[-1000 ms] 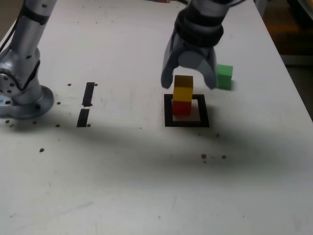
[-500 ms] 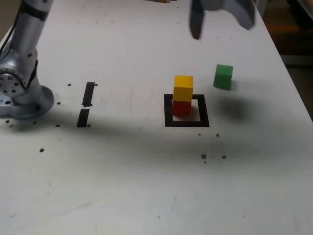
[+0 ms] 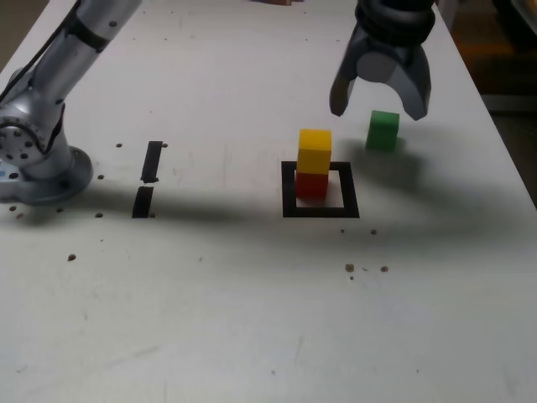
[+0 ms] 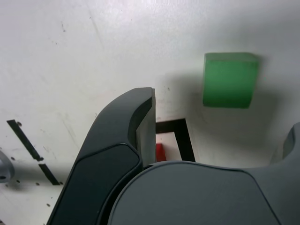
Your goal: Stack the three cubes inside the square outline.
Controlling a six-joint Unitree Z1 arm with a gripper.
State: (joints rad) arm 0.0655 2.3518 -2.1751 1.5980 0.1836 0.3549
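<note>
Gripper wide open, nothing in it, hanging over the table right by the green cube. Pretty much lined up too, tbh: in the exterior view, sitting just below the fingertips, roughly between the two, maybe a touch toward the exterior view's right. Same story in the wrist view, with the cube out past the tips and in line with the gap, not tucked between the pads. No real long axis to worry about on a cube, just a pair of flat sides to match, and looking close to square with the fingers. Only one arm here, so no picking sides. Yellow cube already on top of the red cube, inside the square outline, off toward the exterior view's left. Probably at the lining-up stage for the last pick, so maybe a small nudge to centre, then straight down and close. Main risk, imo: coming down off-centre and clipping the green top with one finger. Hard to tell exact height above it from these angles.
</note>
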